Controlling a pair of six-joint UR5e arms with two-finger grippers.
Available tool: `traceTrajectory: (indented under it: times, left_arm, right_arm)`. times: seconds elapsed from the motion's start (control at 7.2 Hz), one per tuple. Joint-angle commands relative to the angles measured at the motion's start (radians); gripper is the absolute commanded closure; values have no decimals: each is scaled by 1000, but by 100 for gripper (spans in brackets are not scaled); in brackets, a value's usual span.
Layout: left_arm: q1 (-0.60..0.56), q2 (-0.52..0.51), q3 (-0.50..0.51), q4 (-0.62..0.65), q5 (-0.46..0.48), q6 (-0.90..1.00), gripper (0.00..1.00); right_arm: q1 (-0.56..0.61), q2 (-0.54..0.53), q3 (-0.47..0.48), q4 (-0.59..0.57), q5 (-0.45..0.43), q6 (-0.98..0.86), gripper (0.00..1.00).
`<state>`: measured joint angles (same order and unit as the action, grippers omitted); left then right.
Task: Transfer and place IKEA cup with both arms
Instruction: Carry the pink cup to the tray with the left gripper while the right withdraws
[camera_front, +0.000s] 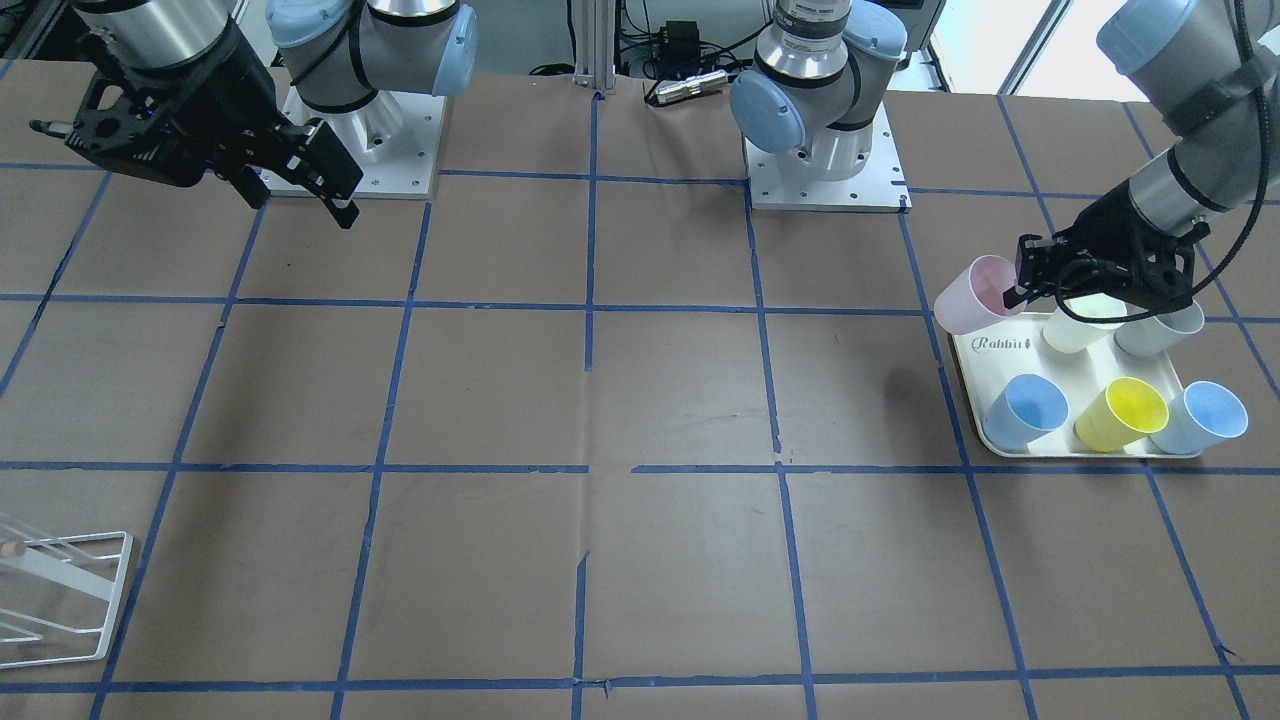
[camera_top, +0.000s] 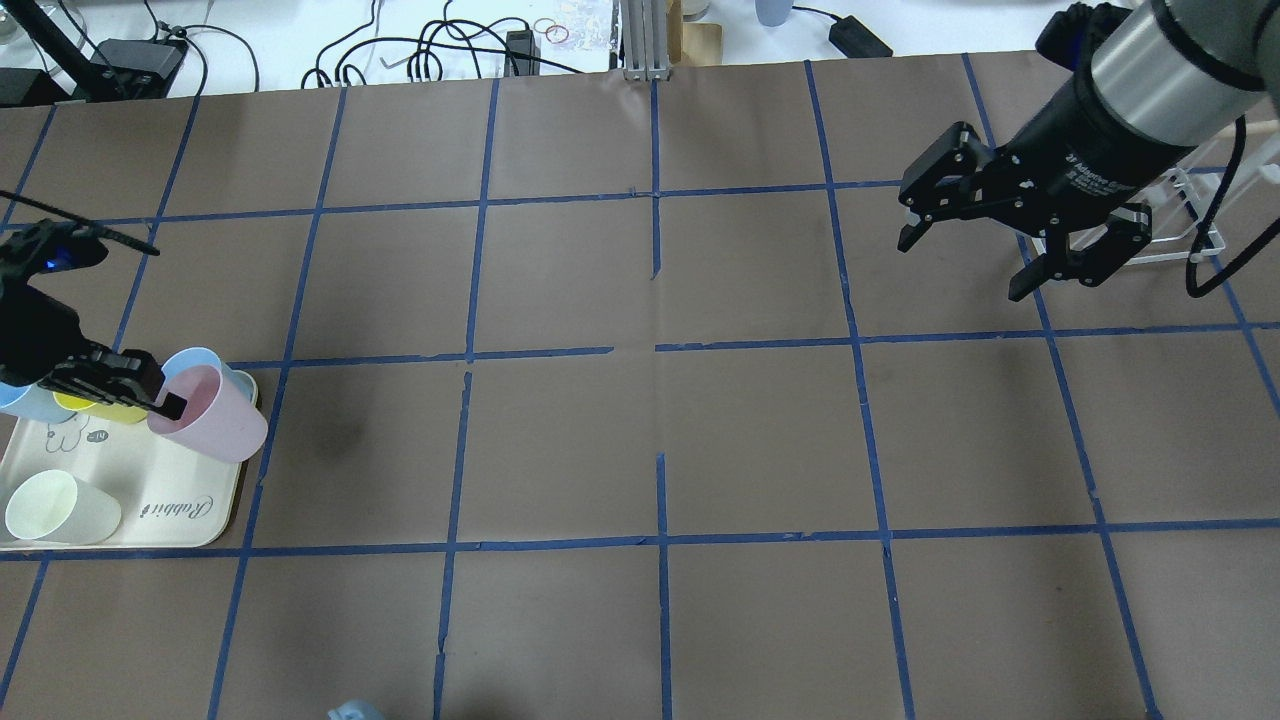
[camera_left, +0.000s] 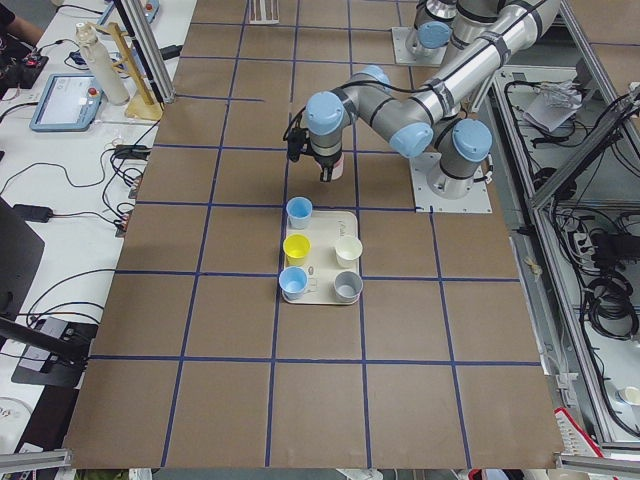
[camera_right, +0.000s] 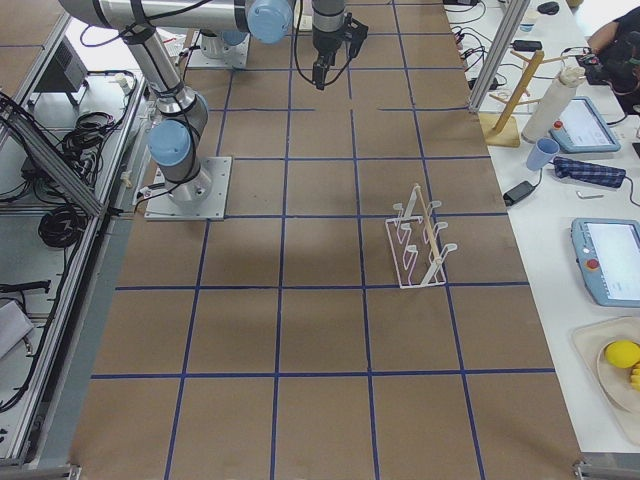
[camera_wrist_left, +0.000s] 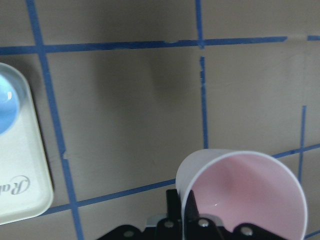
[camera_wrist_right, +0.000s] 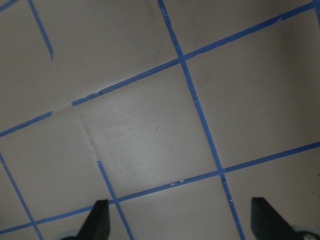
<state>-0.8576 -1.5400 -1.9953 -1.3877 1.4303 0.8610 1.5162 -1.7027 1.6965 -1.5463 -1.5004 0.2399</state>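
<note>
The pale pink IKEA cup (camera_front: 972, 295) is held tilted in the air at the inner corner of the white tray (camera_front: 985, 440). My left gripper (camera_front: 1020, 292) is shut on its rim, one finger inside the cup. The cup also shows in the overhead view (camera_top: 212, 418) with the left gripper (camera_top: 168, 403), and in the left wrist view (camera_wrist_left: 250, 195) above bare table. My right gripper (camera_top: 962, 265) hangs open and empty over the far side of the table. It also shows in the front view (camera_front: 300, 205), and its fingertips (camera_wrist_right: 97, 222) show in the right wrist view.
The tray holds a cream-white cup (camera_top: 60, 508), a yellow cup (camera_front: 1122, 412), two light blue cups (camera_front: 1030, 408) and a greyish cup (camera_front: 1160, 328). A white wire rack (camera_top: 1180, 220) stands on the table in front of the right arm. Blue tape lines grid the brown table.
</note>
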Motion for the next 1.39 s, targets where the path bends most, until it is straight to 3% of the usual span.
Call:
traceTrajectory:
  times: [0.0,0.42,0.83,1.25]
  left_arm:
    - [48,-12,-37,109,38,112,100]
    - [164,-87,-85,275,50,234,100]
    - [164,-118,-111,285,48,246,100]
    - [164,-143,-114,294,50,243,100]
  right_arm:
    - [88,3,9,-8,-153,-5,0]
    - [68,6,12,-35,-153,-31,0]
    - [7,5,43,-57,12,-172,0]
    - [6,-2,45,-51,-27,-215,0]
